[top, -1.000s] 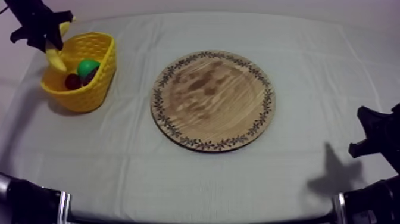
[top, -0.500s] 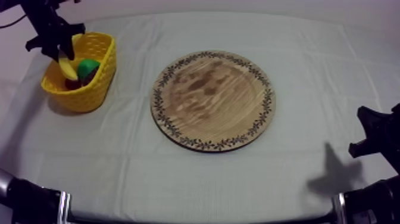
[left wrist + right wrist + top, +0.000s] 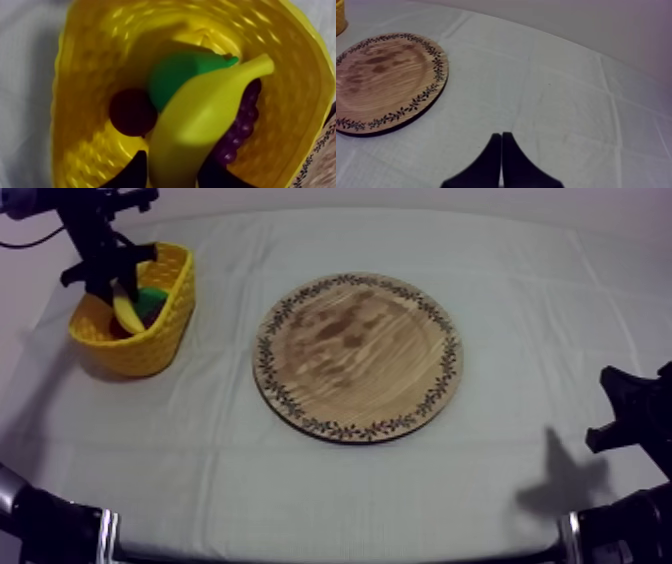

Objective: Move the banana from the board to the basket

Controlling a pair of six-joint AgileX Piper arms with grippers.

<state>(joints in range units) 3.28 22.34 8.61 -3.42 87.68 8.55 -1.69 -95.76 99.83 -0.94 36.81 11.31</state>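
Yellow banana [image 3: 200,115] being let go inside the yellow basket [image 3: 150,348] by the left gripper [image 3: 172,170].

Grey-white cloth [image 3: 520,308] covers the table. The round wooden board [image 3: 357,356], with a leaf pattern around its rim, lies in the middle, well apart from the basket at the far left. In the basket the banana slants across a green pear [image 3: 180,75] and a bunch of purple grapes [image 3: 240,130], with a small red fruit [image 3: 132,112] just beside it; whether it rests on them I cannot tell. The left gripper's two black fingers open around the banana's near end, one at each side. The right gripper [image 3: 501,137] sits low at the table's right side, fingers pressed together on nothing.
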